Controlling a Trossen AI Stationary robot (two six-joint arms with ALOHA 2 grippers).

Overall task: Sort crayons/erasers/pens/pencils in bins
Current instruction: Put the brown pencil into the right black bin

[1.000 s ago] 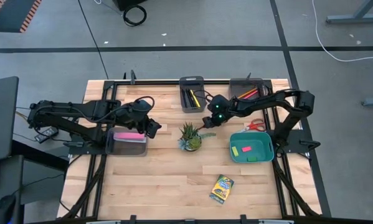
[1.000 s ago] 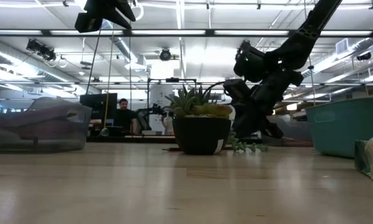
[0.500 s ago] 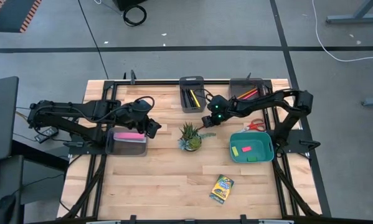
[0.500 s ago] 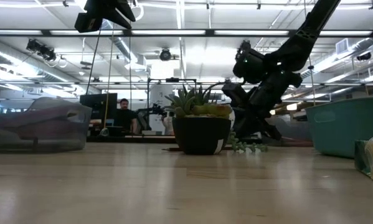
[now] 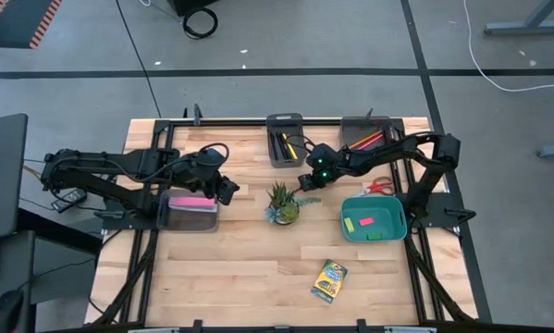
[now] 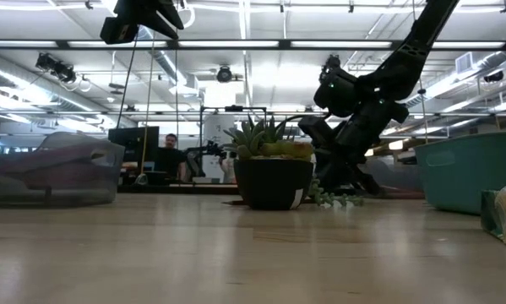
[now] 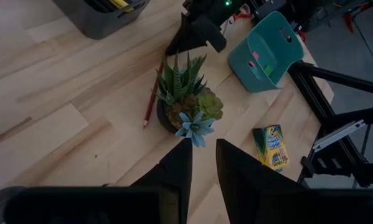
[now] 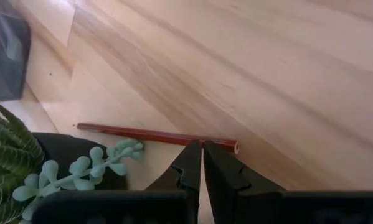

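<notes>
From above, the right gripper sits low beside the potted plant, with the narrow dark bin of pens just behind it and the teal bin off to its side. The left gripper hangs at the edge of the grey bin that holds a long pink bar. The crayon box lies alone near the table's front edge.

Level with the table, the right gripper reaches down behind the plant pot.

From the left wrist, that arm's fingers stand slightly apart, holding nothing, with the plant just beyond their tips.

From the right wrist, the fingers are nearly together, their tips close to a red pencil that lies flat beside the pot.
</notes>
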